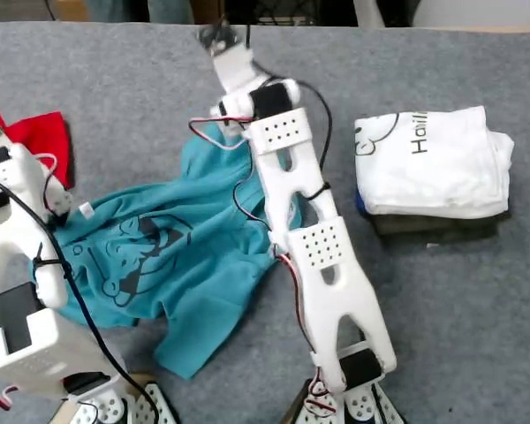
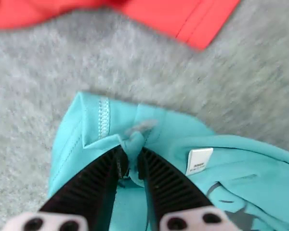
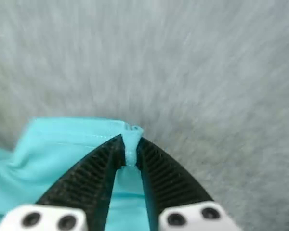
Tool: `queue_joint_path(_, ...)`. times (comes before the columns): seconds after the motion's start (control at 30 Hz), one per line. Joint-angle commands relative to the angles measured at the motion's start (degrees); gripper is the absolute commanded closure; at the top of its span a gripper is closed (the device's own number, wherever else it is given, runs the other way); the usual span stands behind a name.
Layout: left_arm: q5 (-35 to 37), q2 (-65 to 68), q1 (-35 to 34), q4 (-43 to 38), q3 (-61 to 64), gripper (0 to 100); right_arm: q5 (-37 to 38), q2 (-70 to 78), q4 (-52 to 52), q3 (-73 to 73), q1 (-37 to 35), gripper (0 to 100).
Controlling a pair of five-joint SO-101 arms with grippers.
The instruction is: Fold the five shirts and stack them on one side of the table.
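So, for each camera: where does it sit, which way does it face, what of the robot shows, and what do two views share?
High view: fixed above, looking down on the table; left arm and right arm show.
Left wrist view: on that wrist, facing along the left end effector, shut on the teal shirt.
Right wrist view: likewise, along the right end effector, shut on the same shirt.
Shared: the teal shirt.

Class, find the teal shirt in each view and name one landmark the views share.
High view: teal shirt spread left of centre, between the two arms.
Left wrist view: an edge of the teal shirt, by its white label, pinched in the left gripper.
Right wrist view: an edge of the teal shirt pinched in the right gripper.
Landmark: the grey table cover.
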Motion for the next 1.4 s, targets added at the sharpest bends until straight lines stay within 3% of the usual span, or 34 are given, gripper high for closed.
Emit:
queue_joint_path(0.0, 0.00, -4.22, 0.48, 4.48, -11.91, 97, -3.52, -11.38, -0.70, -3.47, 0.79, 98.5)
queue_joint_path(0.33, 0.00, -10.46, 3.65, 17.67, -44.09, 97, -8.35, -37.85, -7.03, -3.38, 2.11, 98.5)
queue_joint_path(0.73, 0.09, -19.16, 4.62, 28.13, -70.02, 97, -9.76, -60.44, -10.90, -2.68, 8.00, 98.5)
queue_joint_path(1.1, -3.60, -42.90, 4.62, 28.22, -66.95, 97, -9.41, -74.33, -10.90, -0.22, 8.09, 98.5)
queue_joint_path(1.37, -3.69, -49.14, 4.62, 24.35, -37.05, 97, -9.41, -74.95, -14.68, 20.09, 7.74, 98.5)
